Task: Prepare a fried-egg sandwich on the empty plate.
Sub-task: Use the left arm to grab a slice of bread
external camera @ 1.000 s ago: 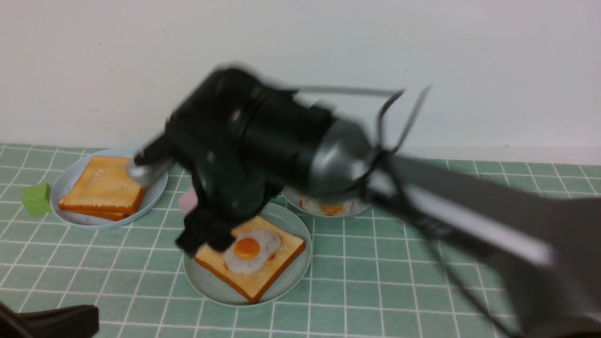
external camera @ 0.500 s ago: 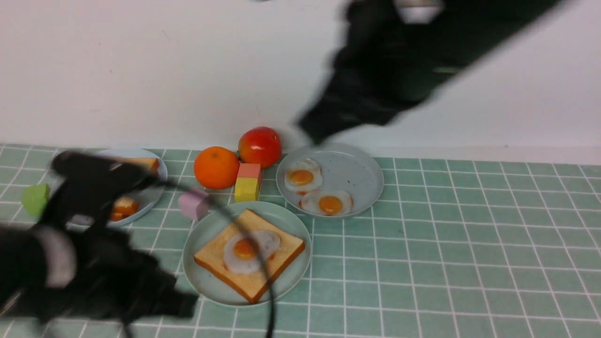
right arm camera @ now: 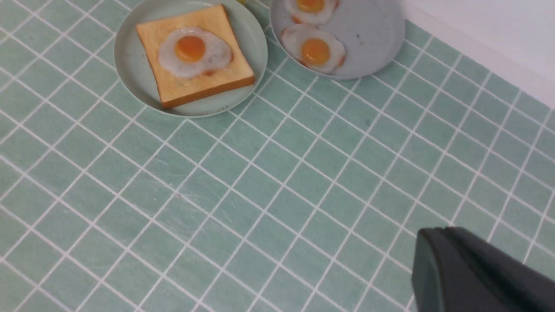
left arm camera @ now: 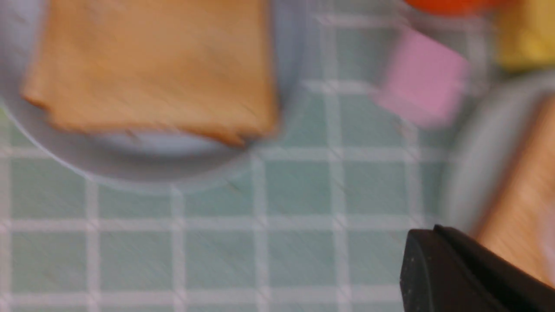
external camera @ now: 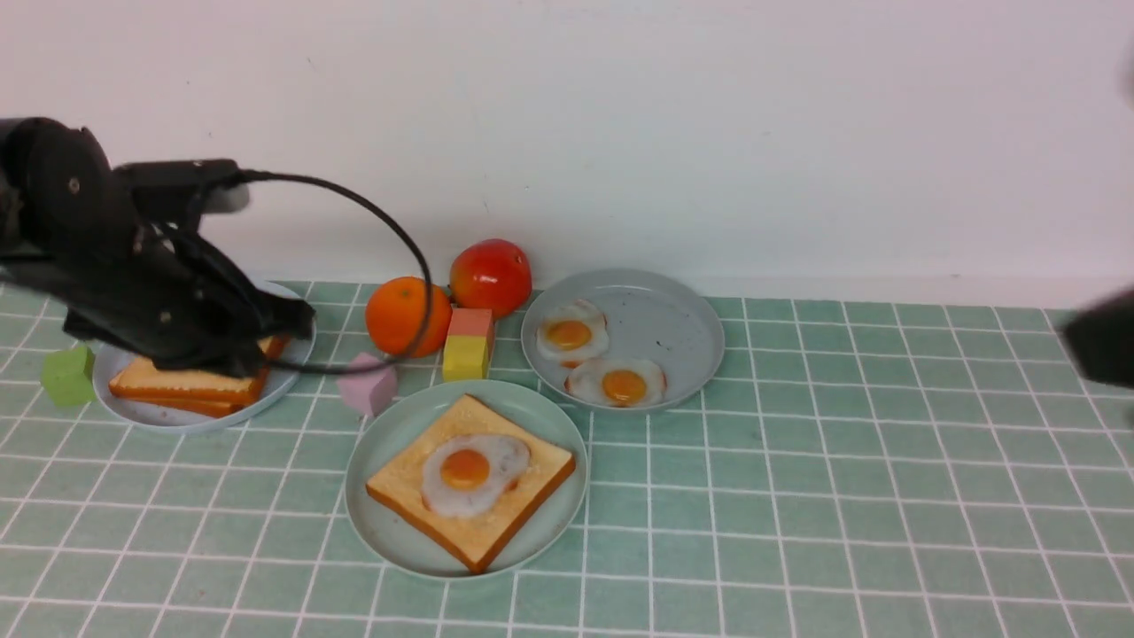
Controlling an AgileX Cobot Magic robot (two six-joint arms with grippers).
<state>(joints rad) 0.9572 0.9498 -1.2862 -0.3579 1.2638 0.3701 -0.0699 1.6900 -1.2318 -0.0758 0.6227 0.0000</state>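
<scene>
Round, low-rimmed mint-green plate sits mid-way across the tiled green bench, and on it lies one square golden toast slice with a darker crust. A glossy white fried egg lies flat on top, orange yolk up. Off at ten o'clock, the left hand, fingers pressed together, is low over stacked toast on a pale plate. The right hand, closed too, hangs out at three o'clock.
</scene>
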